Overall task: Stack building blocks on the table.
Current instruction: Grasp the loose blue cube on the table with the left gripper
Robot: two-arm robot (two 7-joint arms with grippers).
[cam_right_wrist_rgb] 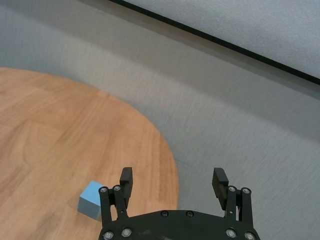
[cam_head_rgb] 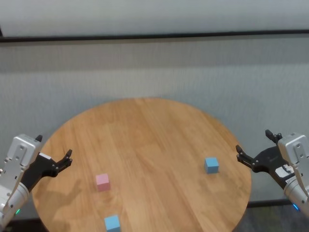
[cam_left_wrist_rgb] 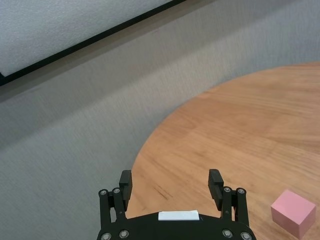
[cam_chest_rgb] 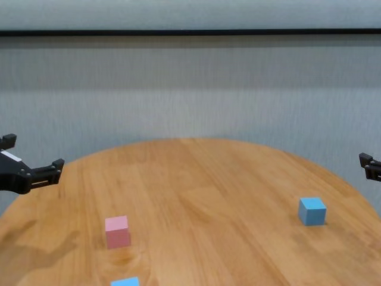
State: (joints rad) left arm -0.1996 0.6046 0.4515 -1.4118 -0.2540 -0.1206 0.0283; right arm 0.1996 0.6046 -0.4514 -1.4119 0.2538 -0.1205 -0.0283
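A: Blocks, three, all single, none stacked. Pink block [cam_head_rgb: 102, 181] left of centre on the counter [cam_head_rgb: 145, 145]. One light blue block [cam_head_rgb: 112, 223] near the front edge, just right of the pink one and closer to the robot. Second light blue block [cam_head_rgb: 211, 165] on the right side, near the rim, well apart from the other two.

B: Hands?

A: Left hand [cam_head_rgb: 54, 153] hangs over the counter's left rim, fingers spread wide, holding nothing. Right hand [cam_head_rgb: 256, 146] just off the right rim, fingers likewise wide, nothing between them. The right-side blue block lies just inside the edge from it.

B: Room to move?

A: Plenty. Middle and far half of the counter are bare wood. From the left wrist view, the pink block [cam_left_wrist_rgb: 293, 212] sits apart from the fingers [cam_left_wrist_rgb: 215, 182], with open top between. From the right wrist view, the blue block [cam_right_wrist_rgb: 91, 200] shows beside one finger [cam_right_wrist_rgb: 125, 180], close to the curved edge.

B: Surface, surroundings?

A: Round top, light brown wood grain, faint hand shadow at the left front. Grey textured wall [cam_head_rgb: 154, 72] behind, with a dark horizontal strip [cam_head_rgb: 154, 36] and a paler band above it.
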